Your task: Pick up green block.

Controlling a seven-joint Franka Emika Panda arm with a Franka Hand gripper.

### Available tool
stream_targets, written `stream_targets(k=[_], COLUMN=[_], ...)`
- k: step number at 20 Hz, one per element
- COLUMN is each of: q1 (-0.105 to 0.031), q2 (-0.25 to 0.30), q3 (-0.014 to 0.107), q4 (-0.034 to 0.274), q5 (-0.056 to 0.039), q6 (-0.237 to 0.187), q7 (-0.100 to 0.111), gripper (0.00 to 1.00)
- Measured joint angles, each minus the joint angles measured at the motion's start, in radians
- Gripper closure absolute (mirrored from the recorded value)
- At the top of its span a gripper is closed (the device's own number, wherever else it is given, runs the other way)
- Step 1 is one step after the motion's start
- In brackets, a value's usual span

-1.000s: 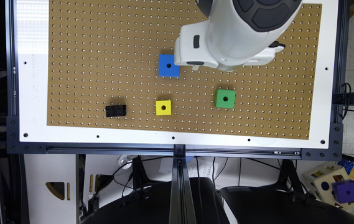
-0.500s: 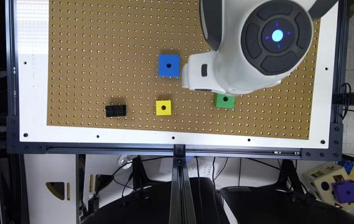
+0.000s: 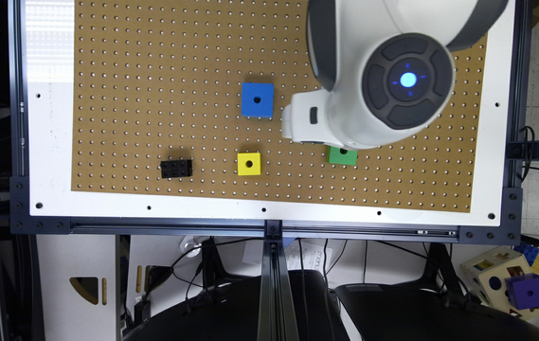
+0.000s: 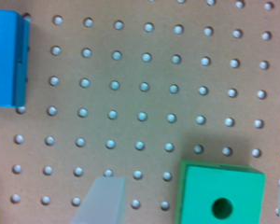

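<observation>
1. The green block [image 3: 343, 156] lies flat on the brown pegboard [image 3: 155, 94], its face with the dark round hole turned up. In the exterior view my white wrist housing covers its far edge, so only a strip of it shows.
2. In the wrist view the green block [image 4: 221, 193] sits between my two fingers [image 4: 100, 200]. One translucent fingertip stands clear of the block on one side; a sliver of the other shows at the frame edge on the opposite side.
3. My gripper [image 4: 189, 203] is spread wide, wider than the block, and has hold of nothing. I cannot tell how high above the board my fingertips are.
4. In the exterior view my gripper [image 3: 316, 123] shows as the white part past the wrist, at about 11 o'clock from the green block.
5. The blue cube [image 3: 257, 100] lies at about 10 o'clock from the green block, apart from it. The wrist view shows one side of it [image 4: 7, 58].
6. The yellow cube [image 3: 249, 164] lies at about 9 o'clock from the green block, well apart.
7. A black brick [image 3: 176, 168] lies further out along the same 9 o'clock line, beyond the yellow cube.
</observation>
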Motion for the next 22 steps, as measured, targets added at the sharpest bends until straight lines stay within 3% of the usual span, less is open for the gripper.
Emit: stream_targets(k=[6, 9, 14, 18, 22], q1=[0.001, 0.002, 0.010, 0.022, 0.025], q2=[0.032, 0.083, 0.165, 0.190, 0.197], q3=[0.007, 0.007, 0.011, 0.011, 0.011], q4=[0.028, 0.036, 0.124, 0.151, 0.157], q5=[-0.0001, -0.0008, -0.0008, -0.0008, -0.0008], q6=[0.002, 0.044, 0.047, 0.047, 0.047], q7=[0.008, 0.008, 0.011, 0.017, 0.018], gripper=[0.00, 0.00, 0.00, 0.00, 0.00])
